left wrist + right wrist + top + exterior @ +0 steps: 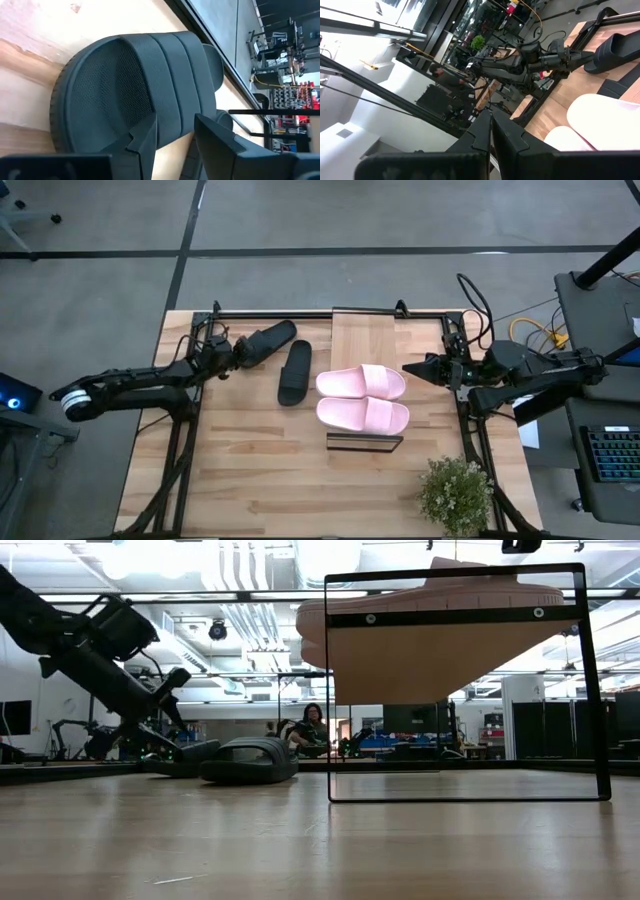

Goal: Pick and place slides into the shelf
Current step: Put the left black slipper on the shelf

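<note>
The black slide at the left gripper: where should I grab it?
Grip that black slide by the strap-end side rim. The left gripper already sits there, fingers open astride the edge. It lies flat and angled, so come low from the left.

1. The long light-wood plank shelf on its thin black metal frame [365,340] is stood on the larger wooden tabletop [260,480], right of the centre and reaching to the far edge.
2. The two pale pink slide sandals [362,397] are laid side by side across the shelf's near end.
3. One black slide sandal [295,372] is placed on the tabletop just left of the shelf.
4. The other black slide sandal [266,343] is found farther left, toward the far edge, with the left pincer [232,354] at its end.
5. The right pincer [412,368] is held just right of the pink pair.
6. A small green potted plant [456,494] is set at the near right corner.
</note>
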`<state>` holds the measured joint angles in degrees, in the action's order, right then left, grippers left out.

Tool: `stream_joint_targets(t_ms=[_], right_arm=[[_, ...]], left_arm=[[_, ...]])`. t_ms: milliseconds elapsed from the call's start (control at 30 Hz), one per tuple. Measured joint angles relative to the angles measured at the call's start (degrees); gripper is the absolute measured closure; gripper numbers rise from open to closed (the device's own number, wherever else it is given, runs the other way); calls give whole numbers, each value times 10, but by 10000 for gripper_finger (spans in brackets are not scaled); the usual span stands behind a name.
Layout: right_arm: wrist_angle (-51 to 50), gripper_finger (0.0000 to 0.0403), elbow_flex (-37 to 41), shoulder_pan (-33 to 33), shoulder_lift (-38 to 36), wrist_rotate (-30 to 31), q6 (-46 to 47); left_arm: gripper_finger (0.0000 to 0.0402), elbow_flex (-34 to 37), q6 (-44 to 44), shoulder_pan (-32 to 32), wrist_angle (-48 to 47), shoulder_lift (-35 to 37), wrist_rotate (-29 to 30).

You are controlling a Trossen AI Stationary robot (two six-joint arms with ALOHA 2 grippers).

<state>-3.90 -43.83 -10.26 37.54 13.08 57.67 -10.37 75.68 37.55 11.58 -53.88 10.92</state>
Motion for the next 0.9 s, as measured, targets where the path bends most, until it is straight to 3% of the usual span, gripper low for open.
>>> stream_joint_targets(t_ms=[333,900], right_arm=[[0,394,0,0,0,0,2],[-1,394,0,0,1,4,4]], left_arm=[[285,0,-2,8,31,-41,-2],[285,0,-11,15,167,-131,-2]])
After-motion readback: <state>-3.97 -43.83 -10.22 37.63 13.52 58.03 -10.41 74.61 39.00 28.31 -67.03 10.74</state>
